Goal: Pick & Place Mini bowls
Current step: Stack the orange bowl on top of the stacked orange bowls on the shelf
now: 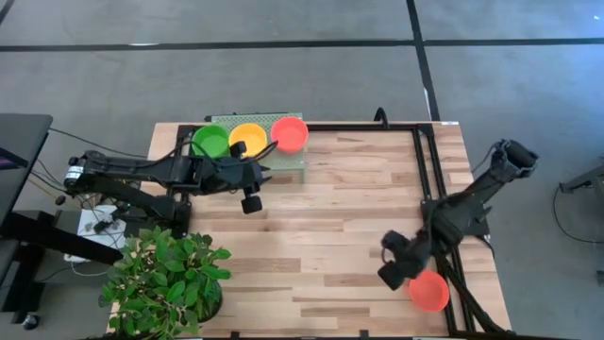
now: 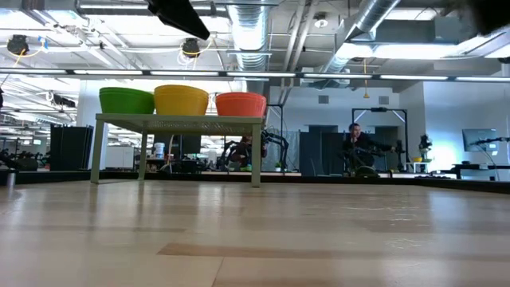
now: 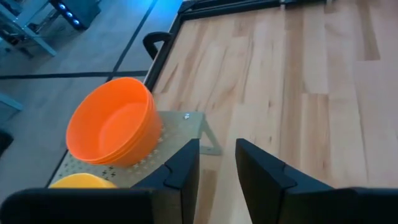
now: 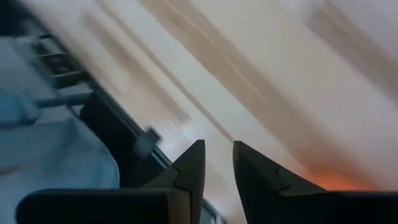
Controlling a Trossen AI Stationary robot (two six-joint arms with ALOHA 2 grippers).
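Three mini bowls stand in a row on the pale green mesh rack (image 1: 283, 162) at the table's far left: green (image 1: 210, 141), yellow (image 1: 247, 138) and red-orange (image 1: 289, 133). The low view shows the same three on the rack (image 2: 126, 100) (image 2: 181, 99) (image 2: 240, 104). My left gripper (image 1: 260, 165) hovers just near of the rack, open with a narrow gap and empty; its wrist view shows the red-orange bowl (image 3: 112, 127) ahead. Another red-orange bowl (image 1: 428, 291) sits on the table by the near right edge. My right gripper (image 1: 390, 275) is just left of it, open narrowly and empty.
A potted plant (image 1: 165, 279) stands at the table's near left corner. Black frame rails (image 1: 421, 170) run along the far edge and down the right side. The middle of the wooden table (image 1: 330, 217) is bare. A person (image 2: 355, 143) sits in the room far behind.
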